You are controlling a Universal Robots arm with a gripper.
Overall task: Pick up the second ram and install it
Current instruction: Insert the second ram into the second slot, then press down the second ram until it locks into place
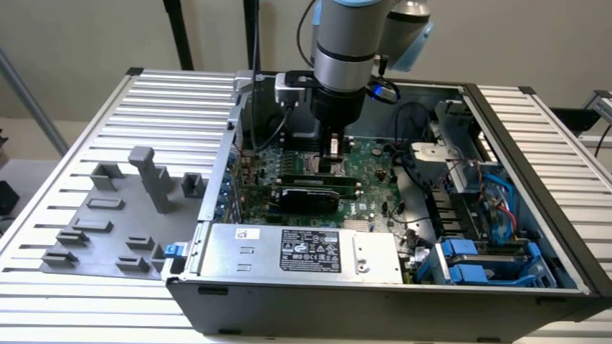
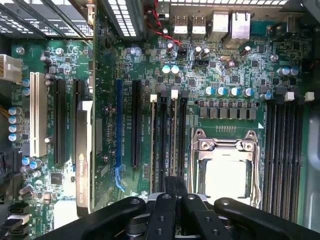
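Your claw (image 2: 170, 192) was pinched fully together above the motherboard (image 2: 235, 65), its fingertips (image 2: 164, 187) down on the top edge of the second ram (image 2: 172, 145), which stood in its slot.

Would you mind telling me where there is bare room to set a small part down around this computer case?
The ribbed table is bare beyond the grey holder blocks, and again on the exterior view's right of the case. Inside it is crowded: the motherboard, cables and power supply fill it, with the gripper low over the slots.
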